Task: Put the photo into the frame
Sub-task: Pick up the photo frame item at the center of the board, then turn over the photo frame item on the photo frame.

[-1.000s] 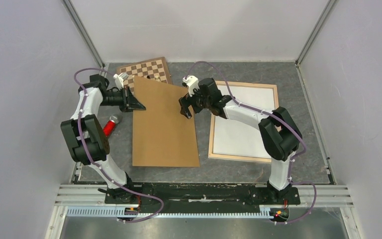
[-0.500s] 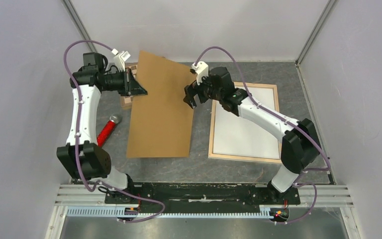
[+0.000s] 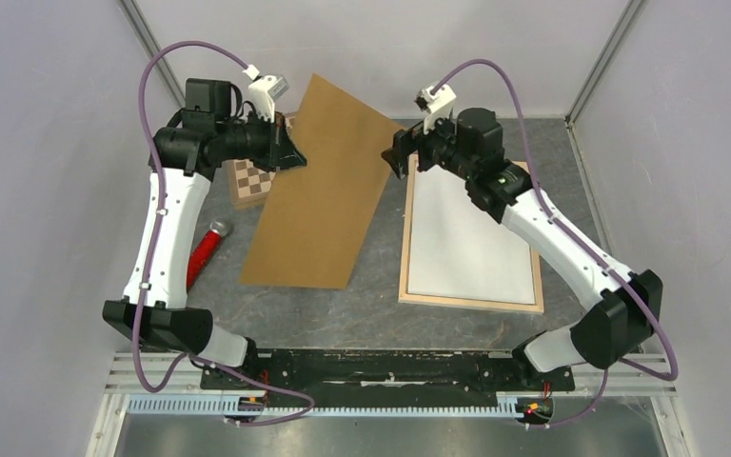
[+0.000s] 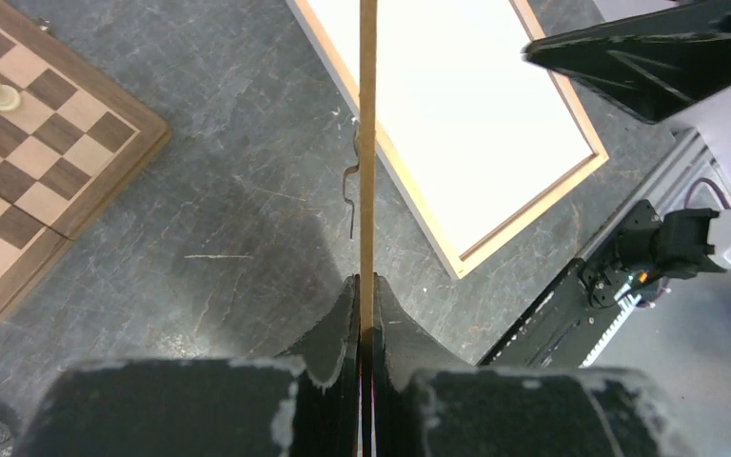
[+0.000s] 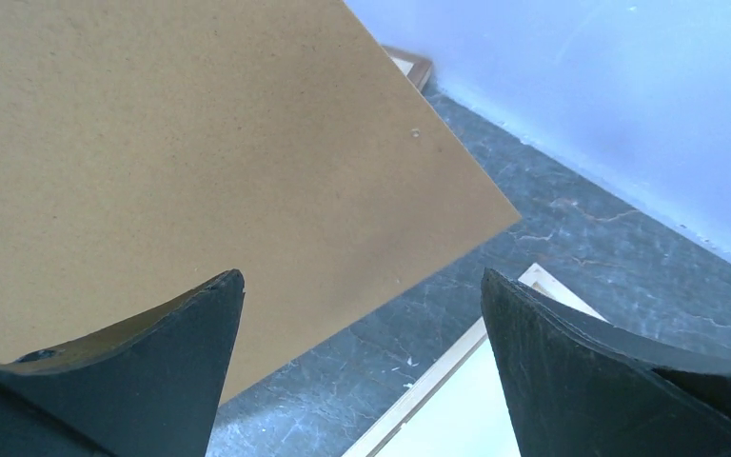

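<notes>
My left gripper (image 3: 290, 157) is shut on the left edge of the plain brown backing board (image 3: 319, 190) and holds it raised and tilted, its low end near the table. In the left wrist view the board shows edge-on (image 4: 368, 143) between my shut fingers (image 4: 368, 295). My right gripper (image 3: 398, 157) is open and empty beside the board's upper right edge, not touching it; the right wrist view shows the board (image 5: 200, 143) past its spread fingers (image 5: 362, 276). The frame (image 3: 471, 303) lies flat at the right with a white surface (image 3: 466, 238) inside. The photo's printed face is not in view.
A checkered chessboard (image 3: 250, 181) with a few pieces lies behind the board at the back left, also in the left wrist view (image 4: 48, 133). A red tool with a grey head (image 3: 205, 249) lies at the left. Grey walls enclose the table.
Both arms have risen. The backing board went from already tilted to raised higher and tilted more steeply, swung toward the back. My right gripper moved up and right, away from the board's edge.
</notes>
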Robot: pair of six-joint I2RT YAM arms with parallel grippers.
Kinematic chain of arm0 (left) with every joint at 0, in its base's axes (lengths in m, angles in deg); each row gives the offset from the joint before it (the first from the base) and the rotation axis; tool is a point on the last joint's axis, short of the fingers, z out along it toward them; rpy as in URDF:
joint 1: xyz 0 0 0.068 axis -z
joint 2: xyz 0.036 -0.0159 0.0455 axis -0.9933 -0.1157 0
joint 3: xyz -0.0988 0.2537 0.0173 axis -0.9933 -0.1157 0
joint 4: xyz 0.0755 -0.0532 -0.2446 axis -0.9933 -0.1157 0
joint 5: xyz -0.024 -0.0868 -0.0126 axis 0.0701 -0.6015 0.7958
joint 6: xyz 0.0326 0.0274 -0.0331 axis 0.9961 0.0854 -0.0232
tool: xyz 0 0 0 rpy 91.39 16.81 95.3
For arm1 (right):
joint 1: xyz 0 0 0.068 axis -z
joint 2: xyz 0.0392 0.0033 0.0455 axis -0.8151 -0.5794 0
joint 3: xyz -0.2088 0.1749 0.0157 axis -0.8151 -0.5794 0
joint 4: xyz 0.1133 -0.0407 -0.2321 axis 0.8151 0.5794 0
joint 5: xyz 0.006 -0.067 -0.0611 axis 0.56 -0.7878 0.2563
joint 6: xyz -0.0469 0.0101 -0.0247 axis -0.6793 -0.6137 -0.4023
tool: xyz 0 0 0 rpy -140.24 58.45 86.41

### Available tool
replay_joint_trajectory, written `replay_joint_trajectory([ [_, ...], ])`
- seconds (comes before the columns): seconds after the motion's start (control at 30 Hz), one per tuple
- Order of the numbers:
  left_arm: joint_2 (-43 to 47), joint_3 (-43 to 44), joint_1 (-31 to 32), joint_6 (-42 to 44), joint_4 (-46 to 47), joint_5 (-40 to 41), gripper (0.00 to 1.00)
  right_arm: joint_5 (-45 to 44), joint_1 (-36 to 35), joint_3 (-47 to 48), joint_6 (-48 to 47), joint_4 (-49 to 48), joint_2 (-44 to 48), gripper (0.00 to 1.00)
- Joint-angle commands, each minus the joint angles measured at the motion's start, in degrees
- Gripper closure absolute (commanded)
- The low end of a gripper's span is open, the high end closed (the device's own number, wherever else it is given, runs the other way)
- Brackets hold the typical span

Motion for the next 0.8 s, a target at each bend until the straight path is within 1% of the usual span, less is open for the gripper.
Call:
replay_joint_trajectory([
  [0.0, 0.79, 4.93, 3.23, -5.41, 3.89, 7.12, 0.98, 0.60, 1.48, -1.95, 3.24, -2.50, 4.73, 0.02],
  [0.1, -0.62, 7.56, 6.23, -4.33, 2.66, 14.90, 0.98, 3.24, 3.31, -3.00, 7.01, -3.76, 5.78, 0.02],
  [0.2, -2.01, 9.06, 8.93, -4.26, 1.82, 20.89, 0.98, 6.11, 3.98, -3.99, 10.53, -5.28, 6.19, 0.02],
  [0.33, -4.15, 9.38, 12.46, -6.28, 2.61, 31.28, 0.98, 10.36, 3.98, -6.21, 14.94, -8.49, 5.78, 0.02],
  [0.43, -5.29, 8.13, 15.89, -8.35, 5.00, 39.61, 0.98, 12.79, 3.90, -7.44, 17.76, -10.34, 5.27, 0.02],
  [0.5, -5.89, 6.74, 16.64, -10.39, 7.48, 42.26, 0.98, 13.45, 3.12, -8.02, 18.57, -10.78, 5.27, 0.02],
  [0.63, -6.15, 2.93, 17.45, -16.03, 13.06, 44.55, 0.98, 13.18, -0.24, -8.80, 18.58, -10.81, 5.28, 0.02],
  [0.77, -7.12, 0.79, 19.83, -19.97, 16.79, 47.11, 0.98, 12.57, -2.70, -7.22, 18.97, -9.49, 4.42, 0.02],
])
